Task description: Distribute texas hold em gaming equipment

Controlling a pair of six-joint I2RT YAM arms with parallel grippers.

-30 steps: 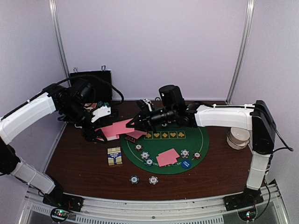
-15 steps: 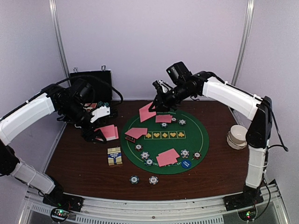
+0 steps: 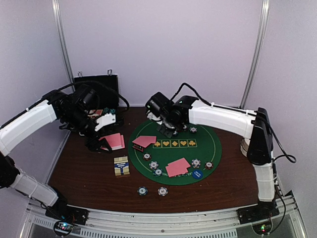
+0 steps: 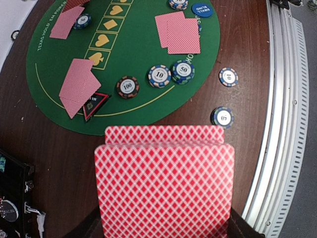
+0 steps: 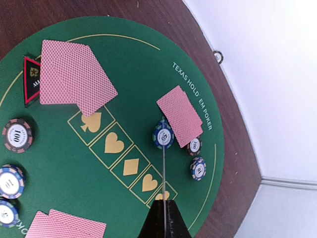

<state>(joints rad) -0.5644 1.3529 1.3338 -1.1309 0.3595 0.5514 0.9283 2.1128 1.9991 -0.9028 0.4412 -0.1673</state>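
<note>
My left gripper is clamped on a stack of pink-backed cards, held over the brown table left of the green mat. The right gripper hovers over the mat's far part, shut on one card seen edge-on. On the mat lie card pairs, a red-black triangular marker, a blue disc and several striped chips. Two chips sit on the table in front of the mat.
A small yellow-blue card box lies left of the mat. A black hinged case stands open at the back left. A white round stack sits at the right edge. Metal rails run along the near edge.
The right gripper drew a card from the left gripper's stack, swung it up and back, and now holds it low over the mat's far left. The left arm stayed put.
</note>
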